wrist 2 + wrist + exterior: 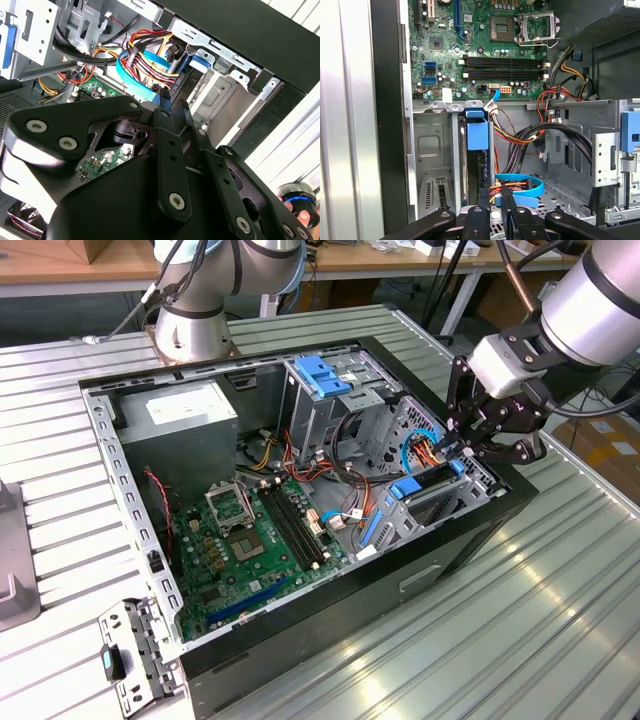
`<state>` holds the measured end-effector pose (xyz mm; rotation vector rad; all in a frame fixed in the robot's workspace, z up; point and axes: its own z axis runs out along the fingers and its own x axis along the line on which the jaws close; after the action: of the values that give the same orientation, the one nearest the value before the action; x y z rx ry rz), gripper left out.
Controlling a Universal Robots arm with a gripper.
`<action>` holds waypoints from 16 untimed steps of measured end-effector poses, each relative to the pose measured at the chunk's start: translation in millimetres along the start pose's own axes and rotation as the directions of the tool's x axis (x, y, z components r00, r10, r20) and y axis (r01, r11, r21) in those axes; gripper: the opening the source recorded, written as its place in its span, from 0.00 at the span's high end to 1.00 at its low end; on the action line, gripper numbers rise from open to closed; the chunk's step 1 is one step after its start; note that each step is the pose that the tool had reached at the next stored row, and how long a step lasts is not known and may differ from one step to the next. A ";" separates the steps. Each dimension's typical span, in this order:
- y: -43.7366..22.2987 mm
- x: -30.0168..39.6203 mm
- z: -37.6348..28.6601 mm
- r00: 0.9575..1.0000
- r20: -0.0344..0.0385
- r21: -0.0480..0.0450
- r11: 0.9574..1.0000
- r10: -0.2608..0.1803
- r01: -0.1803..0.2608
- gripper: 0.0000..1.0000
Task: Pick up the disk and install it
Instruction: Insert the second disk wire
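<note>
The disk [425, 483], a dark drive in a bright blue carrier, stands on edge in the drive bay at the corner of the open computer case on the exterior view's right. My gripper [463, 452] hangs over the case wall at the disk's outer end, and its black fingers are still a little open at that end. In the first wrist view the disk [477, 135] is edge-on, running away from the gripper [492, 202] between the bay's grey metal walls. In the second wrist view the fingers [161, 120] stand a little apart at a thin dark, blue-edged piece [165, 98].
The case [300, 640] lies open on a ribbed metal table. Inside are the green motherboard [250, 540], a grey power supply [185, 415] and a light-blue latch [322, 375]. Bundled cables [530, 135] and a blue ribbon cable [527, 187] lie beside the bay. A loose bracket [130, 650] lies outside.
</note>
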<state>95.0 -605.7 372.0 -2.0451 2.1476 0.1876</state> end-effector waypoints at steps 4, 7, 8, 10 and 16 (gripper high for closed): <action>-0.1 0.0 0.0 1.000 0.000 0.000 1.000 0.000 0.000 0.90; -0.2 0.0 0.1 1.000 0.000 0.000 1.000 0.000 0.000 0.90; -0.2 0.0 0.1 1.000 0.000 0.000 1.000 0.000 0.000 0.90; -0.2 0.0 0.1 1.000 0.000 0.000 1.000 0.000 0.000 0.90; -0.4 0.0 0.2 1.000 0.000 0.000 1.000 0.000 0.000 0.89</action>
<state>95.4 -605.7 371.9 -2.0451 2.1475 0.1877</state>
